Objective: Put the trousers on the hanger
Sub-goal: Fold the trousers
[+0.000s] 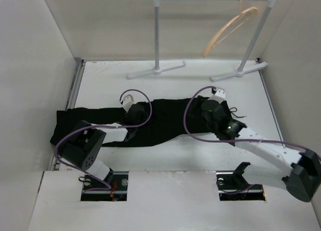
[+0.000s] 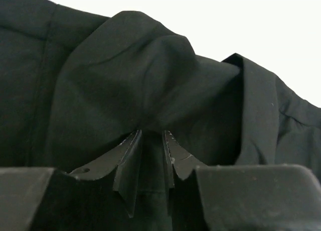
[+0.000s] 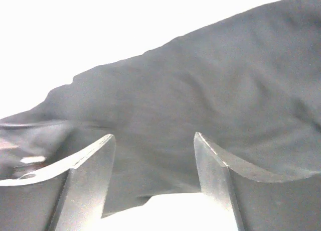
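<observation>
white table (image 1: 200, 153), black trousers (image 1: 170, 121) laid across it, left claw (image 2: 152, 134) part open and empty, right claw (image 3: 153, 135) open over them

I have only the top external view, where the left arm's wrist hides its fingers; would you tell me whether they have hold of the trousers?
Observer: No. In the left wrist view the left gripper has its fingers a little apart over the trousers, with no fold between them.
Operator: Thank you. And how do the right arm's fingers stand?
Observer: In the right wrist view the right gripper has its fingers wide apart, with nothing pinched between them.
Operator: Is there cloth at that gripper at all?
Observer: Yes. The fabric fills the view just beyond the open fingers, lying fairly smooth there with only shallow wrinkles.
</observation>
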